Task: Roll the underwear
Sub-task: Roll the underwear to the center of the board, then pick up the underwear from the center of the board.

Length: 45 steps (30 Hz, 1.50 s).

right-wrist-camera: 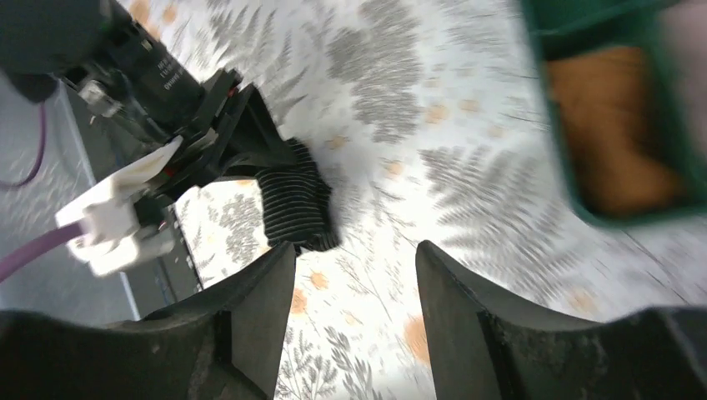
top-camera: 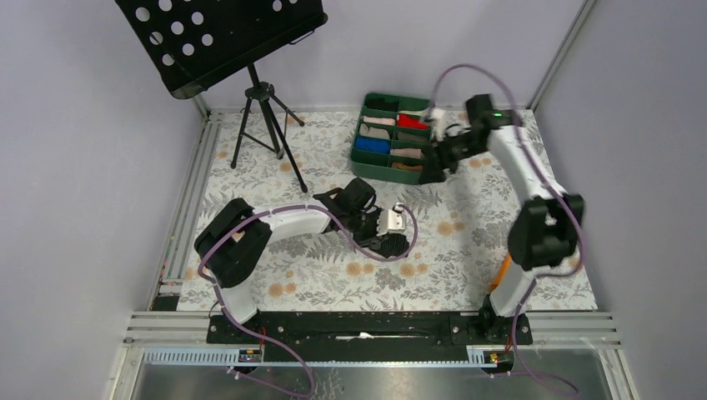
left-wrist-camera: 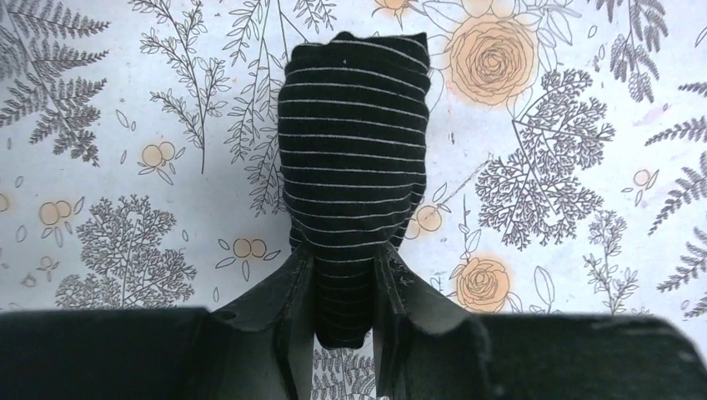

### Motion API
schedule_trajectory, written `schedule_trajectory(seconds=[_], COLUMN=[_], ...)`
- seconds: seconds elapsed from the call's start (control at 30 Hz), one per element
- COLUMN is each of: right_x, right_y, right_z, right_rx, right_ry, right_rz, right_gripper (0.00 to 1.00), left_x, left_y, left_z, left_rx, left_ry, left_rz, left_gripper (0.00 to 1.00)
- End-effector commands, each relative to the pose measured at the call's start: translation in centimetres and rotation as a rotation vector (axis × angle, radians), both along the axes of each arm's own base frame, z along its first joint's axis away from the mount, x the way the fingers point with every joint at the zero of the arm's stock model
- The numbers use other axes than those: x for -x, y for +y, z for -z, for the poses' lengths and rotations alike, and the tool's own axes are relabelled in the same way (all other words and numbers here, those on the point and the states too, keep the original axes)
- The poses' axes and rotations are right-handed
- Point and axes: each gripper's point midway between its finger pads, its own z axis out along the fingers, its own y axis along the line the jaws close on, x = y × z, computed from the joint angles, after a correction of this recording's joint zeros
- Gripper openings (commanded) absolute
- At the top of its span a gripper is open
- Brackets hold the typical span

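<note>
The underwear (left-wrist-camera: 354,142) is a black bundle with fine pale stripes, folded into a loose strip and lying over the floral tablecloth. My left gripper (left-wrist-camera: 346,258) is shut on its near end, one finger pressed against each side. In the top view the underwear (top-camera: 354,197) and the left gripper (top-camera: 362,208) are mid-table. The right wrist view shows the underwear (right-wrist-camera: 293,200) gripped by the left arm's fingers. My right gripper (right-wrist-camera: 354,275) is open with only tablecloth between its fingers. In the top view the right gripper (top-camera: 433,171) is beside the green bin, apart from the underwear.
A green divided bin (top-camera: 360,160) with small red, blue, pink and beige cloth rolls stands at the back; its corner (right-wrist-camera: 677,108) shows blurred in the right wrist view. A black music stand (top-camera: 221,37) on a tripod (top-camera: 267,125) stands back left.
</note>
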Motion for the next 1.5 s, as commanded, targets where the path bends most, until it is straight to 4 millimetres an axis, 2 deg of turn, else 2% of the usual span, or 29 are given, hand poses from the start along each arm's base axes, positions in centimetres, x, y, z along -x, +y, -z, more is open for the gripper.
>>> schedule_trajectory(seconds=[0.0,0.07,0.17,0.27,0.33,0.47,0.5,0.57,0.63,0.8,1.03,1.17,1.3,1.47], right_x=[2.2,2.5,3.4,5.3,7.7,13.9,14.4,14.5,13.7,13.0,13.4,12.9,12.8,12.7], right_y=[-4.1,-5.6,-7.6,-9.3,-10.0,-10.0,-9.9,-9.3,-8.3,-4.3,0.9,3.6,4.4,3.6], right_z=[-5.3,-4.7,-5.3,-4.8,-2.9,1.9,2.3,2.4,2.3,3.4,6.3,7.9,9.7,12.4], right_rx=[0.020,0.078,0.112,0.161,0.219,0.267,0.262,0.249,0.249,0.288,0.271,0.268,0.274,0.333], right_ry=[-0.100,-0.235,-0.489,-0.629,-0.637,-0.530,-0.530,-0.576,-0.637,-0.759,-0.820,-0.910,-0.925,-0.935], right_rz=[0.180,0.258,0.368,0.409,0.341,0.107,0.079,0.030,-0.019,-0.260,-0.513,-0.538,-0.557,-0.614], right_gripper=[0.62,0.62,0.62,0.67,0.65,0.51,0.50,0.50,0.53,0.57,0.65,0.71,0.75,0.77], left_x=[1.8,2.4,3.3,3.6,3.1,2.4,2.2,2.0,2.1,2.5,2.8,2.8,3.0,2.9], left_y=[-0.2,-0.3,-0.4,-0.4,-0.6,-0.8,-0.9,-1.2,-1.4,-1.3,-0.9,-1.1,-1.0,-0.8], left_z=[0.8,1.3,1.8,2.2,2.1,2.3,2.2,2.3,2.4,3.2,3.6,3.5,3.7,3.9], left_rx=[-0.039,-0.053,-0.072,-0.101,-0.096,-0.103,-0.103,-0.104,-0.106,-0.140,-0.153,-0.149,-0.161,-0.169], left_ry=[0.174,0.244,0.386,0.505,0.558,0.659,0.676,0.700,0.724,0.802,0.844,0.856,0.893,0.936], left_rz=[-0.015,-0.035,-0.063,-0.097,-0.115,-0.148,-0.154,-0.163,-0.168,-0.175,-0.187,-0.190,-0.205,-0.214], left_gripper=[0.00,0.00,0.00,0.00,0.00,0.00,0.00,0.00,0.00,0.00,0.00,0.00,0.00,0.00])
